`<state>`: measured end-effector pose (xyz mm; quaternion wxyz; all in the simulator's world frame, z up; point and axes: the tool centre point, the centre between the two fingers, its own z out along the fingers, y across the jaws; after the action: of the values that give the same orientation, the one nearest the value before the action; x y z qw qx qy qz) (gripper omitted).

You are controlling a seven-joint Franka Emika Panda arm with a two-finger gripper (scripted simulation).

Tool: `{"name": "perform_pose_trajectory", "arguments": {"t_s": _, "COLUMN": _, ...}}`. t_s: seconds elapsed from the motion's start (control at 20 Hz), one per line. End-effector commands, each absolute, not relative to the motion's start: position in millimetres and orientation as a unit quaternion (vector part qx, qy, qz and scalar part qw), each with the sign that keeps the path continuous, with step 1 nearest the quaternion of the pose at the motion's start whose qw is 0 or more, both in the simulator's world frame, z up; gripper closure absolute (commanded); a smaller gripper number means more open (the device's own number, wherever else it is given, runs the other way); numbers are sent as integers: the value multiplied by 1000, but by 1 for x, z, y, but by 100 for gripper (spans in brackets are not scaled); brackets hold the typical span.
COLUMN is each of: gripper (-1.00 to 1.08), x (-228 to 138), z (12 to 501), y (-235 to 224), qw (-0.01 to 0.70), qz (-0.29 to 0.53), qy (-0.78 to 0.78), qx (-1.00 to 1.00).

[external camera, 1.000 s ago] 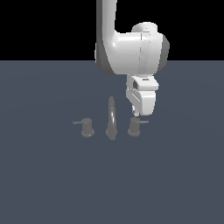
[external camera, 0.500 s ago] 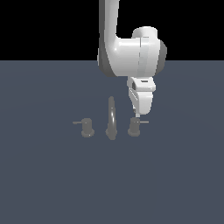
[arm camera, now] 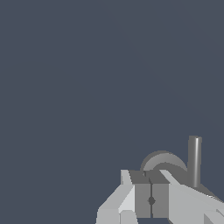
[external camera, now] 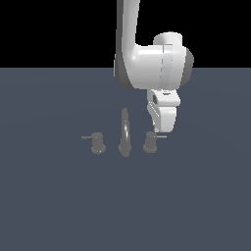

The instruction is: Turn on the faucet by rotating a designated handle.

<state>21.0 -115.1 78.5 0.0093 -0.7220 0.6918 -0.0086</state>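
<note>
The dull-grey faucet (external camera: 125,131) stands on the dark floor, its slim arched spout in the middle. On the exterior view's right is the handle (external camera: 150,143), a short knob with a thin rod (external camera: 161,137) pointing right. My gripper (external camera: 158,130) hangs just above and behind that rod, fingers pointing down. In the wrist view the gripper (arm camera: 151,200) is shut with its pads pressed together and nothing between them. The handle (arm camera: 164,162) and its rod (arm camera: 194,160) lie just beyond the fingertips, and I cannot tell whether they touch.
A twin knob (external camera: 98,143), its rod pointing to the exterior view's left, sits on the other side of the spout. The flat dark grey floor (external camera: 59,206) extends all around the faucet.
My gripper has sunk slightly and shifted a little toward the exterior view's right, closer to the handle's rod. The faucet parts look unmoved.
</note>
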Motion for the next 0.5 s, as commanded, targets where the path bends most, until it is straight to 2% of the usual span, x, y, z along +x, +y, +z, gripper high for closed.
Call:
{"name": "perform_pose_trajectory", "arguments": {"t_s": 0.0, "gripper": 108, "x": 9, "z": 73, "y": -125, "qw": 6, "qz": -5, "qy": 695, "qx": -719}}
{"name": "perform_pose_trajectory", "arguments": {"t_s": 0.2, "gripper": 108, "x": -11, "z": 64, "y": -140, "qw": 0, "qz": 0, "qy": 699, "qx": -715}}
{"name": "perform_pose_trajectory", "arguments": {"t_s": 0.3, "gripper": 108, "x": 0, "z": 69, "y": -132, "qw": 6, "qz": -6, "qy": 695, "qx": -719}}
{"name": "perform_pose_trajectory", "arguments": {"t_s": 0.45, "gripper": 108, "x": -11, "z": 68, "y": -132, "qw": 4, "qz": -4, "qy": 696, "qx": -718}}
